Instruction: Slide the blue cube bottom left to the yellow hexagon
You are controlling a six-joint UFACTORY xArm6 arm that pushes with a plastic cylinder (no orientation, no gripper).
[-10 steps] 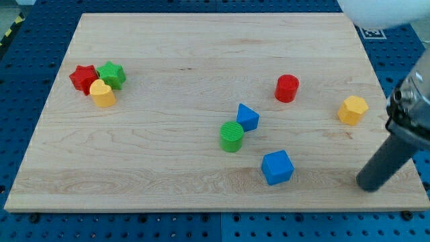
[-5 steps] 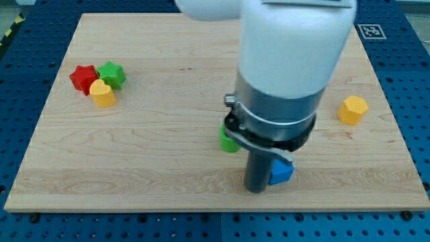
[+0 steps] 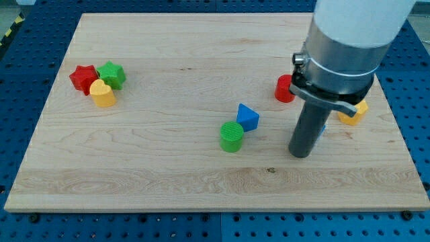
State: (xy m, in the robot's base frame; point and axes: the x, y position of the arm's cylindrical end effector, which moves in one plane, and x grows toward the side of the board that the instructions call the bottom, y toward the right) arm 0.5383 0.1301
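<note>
My tip (image 3: 302,154) rests on the board at the view's right, below the red cylinder (image 3: 283,89). The blue cube (image 3: 323,128) is almost wholly hidden behind the rod; only a thin blue sliver shows at the rod's right edge. The yellow hexagon (image 3: 354,115) lies just to the upper right of that sliver, partly covered by the arm's body. The tip stands at the cube's lower left side.
A blue triangular block (image 3: 248,117) and a green cylinder (image 3: 232,136) sit together left of the tip. A red star (image 3: 83,77), a green star (image 3: 112,73) and a yellow heart (image 3: 102,93) cluster at the view's left on the wooden board (image 3: 134,168).
The rod swept in from the right edge to the blue cube's left, then moved up and right. The cube moved with it from the lower middle toward the yellow hexagon.
</note>
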